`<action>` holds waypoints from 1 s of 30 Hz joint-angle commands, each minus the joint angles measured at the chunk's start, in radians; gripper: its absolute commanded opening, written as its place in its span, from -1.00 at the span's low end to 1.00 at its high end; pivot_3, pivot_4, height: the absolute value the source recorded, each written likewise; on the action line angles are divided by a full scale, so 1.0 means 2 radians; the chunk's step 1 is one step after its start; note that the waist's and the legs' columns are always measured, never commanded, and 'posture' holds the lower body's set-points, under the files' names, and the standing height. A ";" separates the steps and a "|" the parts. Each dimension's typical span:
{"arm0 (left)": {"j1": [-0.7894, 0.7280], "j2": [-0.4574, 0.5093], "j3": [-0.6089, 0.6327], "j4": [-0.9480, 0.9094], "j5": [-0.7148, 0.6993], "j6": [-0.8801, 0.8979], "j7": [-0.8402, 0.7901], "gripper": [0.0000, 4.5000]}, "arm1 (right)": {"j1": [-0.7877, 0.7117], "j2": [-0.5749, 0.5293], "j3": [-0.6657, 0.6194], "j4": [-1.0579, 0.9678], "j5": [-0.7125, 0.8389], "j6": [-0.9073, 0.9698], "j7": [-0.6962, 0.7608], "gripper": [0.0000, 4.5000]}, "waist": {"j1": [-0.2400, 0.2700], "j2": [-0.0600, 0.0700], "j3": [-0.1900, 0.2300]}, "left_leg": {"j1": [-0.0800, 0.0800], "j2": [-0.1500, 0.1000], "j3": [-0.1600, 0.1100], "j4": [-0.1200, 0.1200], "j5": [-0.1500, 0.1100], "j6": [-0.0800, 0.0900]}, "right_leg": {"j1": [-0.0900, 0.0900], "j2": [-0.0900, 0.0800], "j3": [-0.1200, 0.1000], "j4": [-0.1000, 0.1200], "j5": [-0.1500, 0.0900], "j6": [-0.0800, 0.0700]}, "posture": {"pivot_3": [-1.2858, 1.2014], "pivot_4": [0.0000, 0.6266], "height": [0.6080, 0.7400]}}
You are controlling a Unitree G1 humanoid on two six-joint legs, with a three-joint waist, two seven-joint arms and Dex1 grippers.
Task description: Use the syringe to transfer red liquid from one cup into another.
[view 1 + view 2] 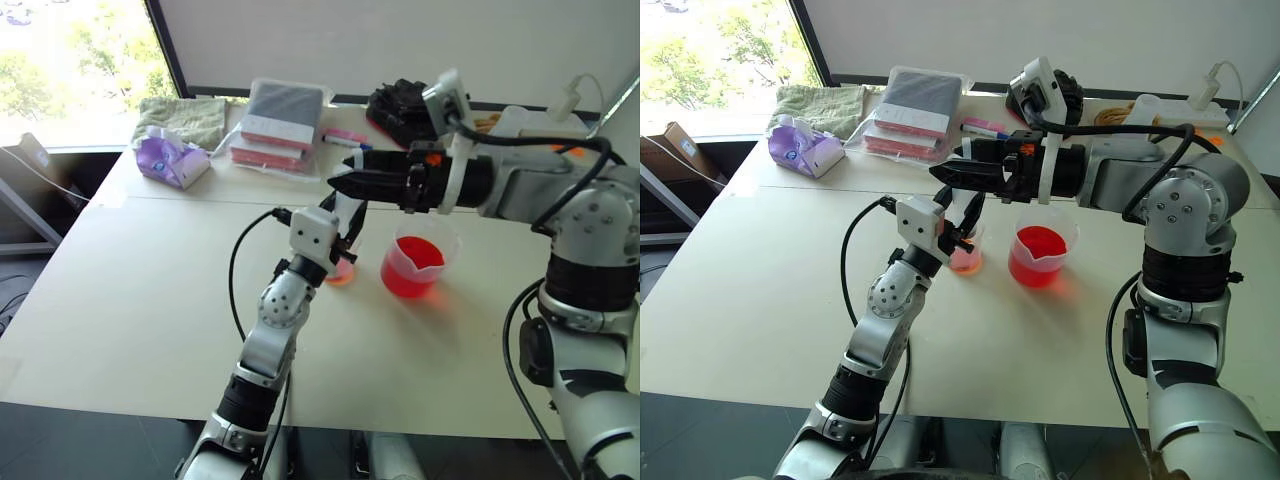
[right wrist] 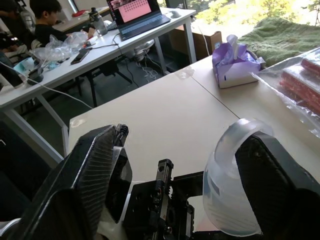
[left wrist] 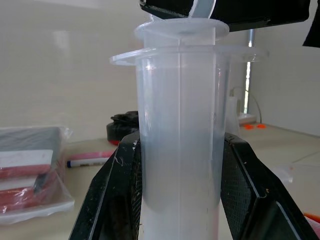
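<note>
The syringe (image 3: 180, 125) stands upright with my left gripper (image 3: 180, 137) shut on its clear barrel, and its plunger is pushed down to the barrel flange. It hangs over the small narrow cup (image 1: 966, 260), which holds a little red liquid. To the right stands the wider spouted beaker (image 1: 413, 262) with red liquid (image 1: 410, 277) in its lower half. My right gripper (image 2: 185, 132) lies level just above the plunger top, pointing left, and is open. The plunger's clear top ring (image 2: 227, 185) rests against one of its fingers (image 2: 280, 185). The syringe tip is hidden behind my left hand.
Along the far side of the white table (image 1: 130, 290) lie a purple tissue pack (image 1: 170, 158), a green towel (image 1: 185, 118), bagged pink and grey boxes (image 1: 280, 125), markers (image 1: 345, 138) and a black object (image 1: 400, 105). A person (image 2: 45, 20) sits at desks beyond.
</note>
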 commanded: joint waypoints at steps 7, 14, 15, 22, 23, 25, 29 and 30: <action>-0.016 -0.011 -0.019 -0.039 0.005 -0.023 -0.004 -0.30 | -0.013 -0.036 -0.007 0.004 0.013 0.031 0.020 0.56 | 0.001 0.000 0.000 | 0.000 0.000 0.000 0.000 0.000 0.000 | 0.000 0.000 0.000 0.000 0.000 0.000 | 0.03 -0.52 1.00; -0.016 -0.012 -0.020 -0.038 0.004 -0.024 -0.002 -0.30 | -0.017 -0.077 -0.016 0.004 0.018 0.041 0.039 0.56 | 0.000 0.000 0.000 | 0.000 0.000 0.000 0.000 0.000 0.000 | 0.000 0.000 0.000 0.000 0.000 0.000 | 0.03 -0.52 1.00; -0.015 -0.012 -0.020 -0.039 0.004 -0.024 -0.002 -0.30 | -0.017 -0.082 -0.018 0.005 0.018 0.041 0.041 0.56 | 0.000 0.000 0.000 | 0.000 0.000 0.000 0.000 0.000 0.000 | 0.000 0.000 0.000 0.000 0.000 0.000 | 0.03 -0.52 1.00; -0.015 -0.012 -0.020 -0.038 0.004 -0.026 0.000 -0.30 | -0.019 -0.118 -0.024 0.015 0.014 0.039 0.059 0.56 | 0.001 0.000 0.000 | 0.000 0.000 0.000 0.000 0.000 0.000 | 0.000 0.000 0.000 0.000 0.000 0.000 | 0.03 -0.52 1.00; -0.015 -0.012 -0.020 -0.039 0.004 -0.026 0.000 -0.30 | -0.019 -0.123 -0.025 0.016 0.014 0.039 0.062 0.56 | 0.001 0.000 0.000 | 0.000 0.000 0.000 0.000 0.000 0.000 | 0.000 0.000 0.000 0.000 0.000 0.000 | 0.03 -0.52 1.00; -0.014 -0.012 -0.019 -0.040 0.004 -0.026 0.001 -0.30 | -0.018 -0.132 -0.027 0.018 0.017 0.041 0.067 0.56 | 0.001 0.000 0.000 | 0.000 0.000 0.000 0.000 0.000 0.000 | 0.000 0.000 0.000 0.000 0.000 0.000 | 0.03 -0.52 1.00; -0.017 -0.014 -0.010 -0.046 -0.007 -0.012 0.003 -0.30 | -0.016 -0.138 -0.025 0.018 0.014 0.039 0.070 0.56 | 0.001 0.000 0.000 | 0.000 0.000 0.000 0.000 0.000 0.000 | 0.000 0.000 0.000 0.000 0.000 0.000 | 0.03 -0.52 1.00; -0.020 -0.014 -0.006 -0.049 -0.012 -0.006 0.003 -0.30 | -0.016 -0.138 -0.024 0.018 0.013 0.038 0.070 0.56 | 0.000 0.000 0.000 | 0.000 0.000 0.000 0.000 0.000 0.000 | 0.000 0.000 0.000 0.000 0.000 0.000 | 0.03 -0.52 1.00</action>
